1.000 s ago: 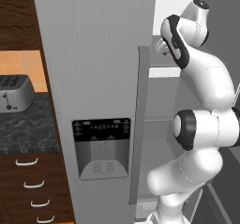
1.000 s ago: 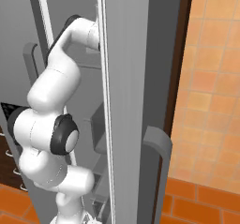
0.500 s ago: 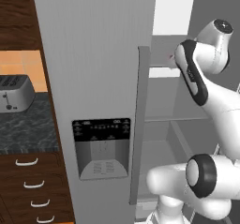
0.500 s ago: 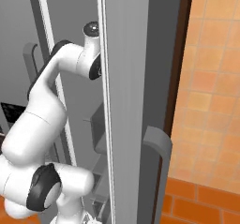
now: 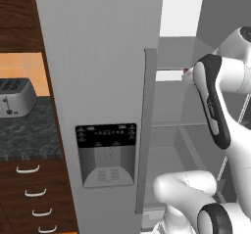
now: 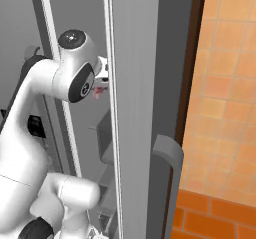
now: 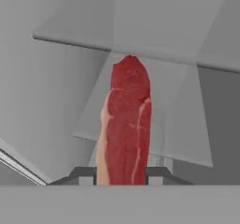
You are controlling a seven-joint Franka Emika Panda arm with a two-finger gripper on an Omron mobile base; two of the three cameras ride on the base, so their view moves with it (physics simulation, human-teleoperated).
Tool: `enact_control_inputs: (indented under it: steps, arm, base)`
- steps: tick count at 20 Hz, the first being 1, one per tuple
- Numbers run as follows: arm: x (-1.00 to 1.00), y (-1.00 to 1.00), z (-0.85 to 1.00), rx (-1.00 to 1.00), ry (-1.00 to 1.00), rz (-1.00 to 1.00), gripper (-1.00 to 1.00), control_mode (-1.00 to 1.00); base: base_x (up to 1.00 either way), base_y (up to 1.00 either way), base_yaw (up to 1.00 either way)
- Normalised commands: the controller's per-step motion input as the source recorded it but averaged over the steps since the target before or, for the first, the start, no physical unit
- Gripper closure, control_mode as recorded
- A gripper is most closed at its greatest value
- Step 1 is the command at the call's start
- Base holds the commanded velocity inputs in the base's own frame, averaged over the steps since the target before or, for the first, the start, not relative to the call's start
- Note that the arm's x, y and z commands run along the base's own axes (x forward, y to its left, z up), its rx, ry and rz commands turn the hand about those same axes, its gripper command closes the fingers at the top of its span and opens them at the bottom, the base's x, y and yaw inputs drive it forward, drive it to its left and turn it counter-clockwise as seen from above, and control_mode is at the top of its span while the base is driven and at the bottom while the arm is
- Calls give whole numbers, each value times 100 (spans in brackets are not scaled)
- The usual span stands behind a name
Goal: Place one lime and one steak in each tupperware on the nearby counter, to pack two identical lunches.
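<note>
Red and pink, the steak (image 7: pixel 125 124) fills the middle of our hand view. Our pincer (image 7: pixel 123 175) is clamped on its near end, one finger on each side, and the meat sticks out long in front of us. In the right base view we see a small red bit of the steak (image 6: pixel 98 91) beside the arm's round joint, high up inside the open fridge (image 5: pixel 98 57). A grey shelf (image 7: pixel 145 120) lies under and behind the meat.

We think we are in the middle of the job. The steak is in our grip, but it is not in a box yet. The desk (image 5: pixel 24 130) with the silver toaster (image 5: pixel 14 97) is far off to the left, past the closed fridge door. We cannot see any box or lime from here.

What could go wrong? We hold only one end of a long, thin piece of meat. If we swing fast, it may flop or slip out and fall in the fridge or on the floor. The door edge and its tall handle (image 5: pixel 146 130) are close to our arm, so a wide turn could bump the meat against them and knock it loose. We should pull back slowly and keep the grip tight.
</note>
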Motion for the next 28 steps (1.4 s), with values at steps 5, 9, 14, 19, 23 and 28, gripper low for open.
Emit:
enact_control_inputs:
  steps: [5, 9, 14, 19, 23, 28]
  arm:
    - [-100, 38, -43, -1, -5, 0, 100, -100]
    - [-50, 36, -38, -3, 0, 1, 100, 100]
    - [0, 0, 0, 0, 0, 0, 100, 100]
    - [0, 0, 0, 0, 0, 0, 100, 100]
    - [0, 0, 0, 0, 0, 0, 100, 100]
    - [0, 0, 0, 0, 0, 0, 100, 100]
  base:
    - [0, 0, 0]
    - [-50, 48, 4]
    - [-61, 100, 18]
    - [-6, 100, 20]
    - [25, 100, 15]
    - [56, 100, 9]
